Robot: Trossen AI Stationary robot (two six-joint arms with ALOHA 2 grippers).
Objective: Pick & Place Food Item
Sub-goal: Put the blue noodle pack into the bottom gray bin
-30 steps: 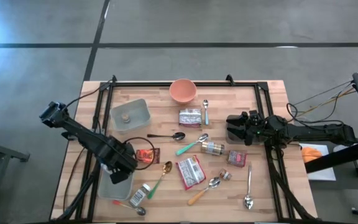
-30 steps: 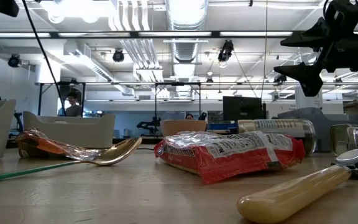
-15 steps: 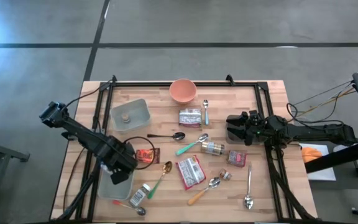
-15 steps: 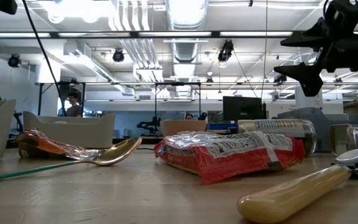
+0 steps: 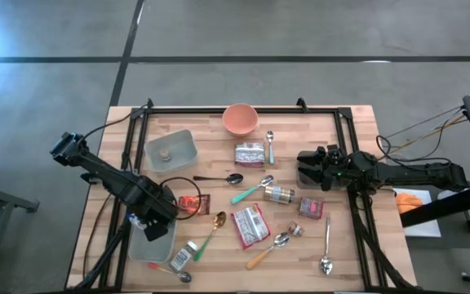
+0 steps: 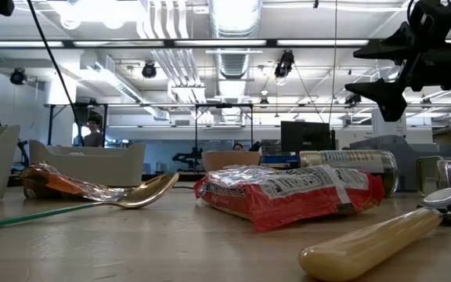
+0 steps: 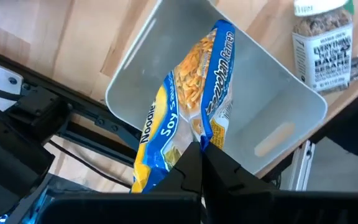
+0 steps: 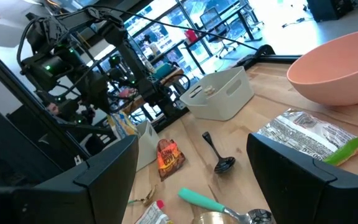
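Observation:
A blue-and-yellow noodle packet hangs over the open grey bin at the table's near left, with my left gripper shut on it. From above, the arm hides most of the packet, and my left gripper stands over the bin. My right gripper waits at the table's right side, level and open, with nothing between its fingers. It also shows in the low view's upper right. My left gripper pinches the packet's near edge between its two shut fingers, coming from above and pointing down. The packet hangs below the fingers, bent, inside the bin's opening. Whether its lower end touches the bin, I cannot tell.
A spice jar lies beside the bin. A second bin and a pink bowl stand at the back. Red packets, a silver packet, jars and several spoons lie mid-table.
My left gripper has turned a little about its own axis above the bin, staying in place. The packet's blue edge showed at the low view's left edge half a second ago and is out of that view now.

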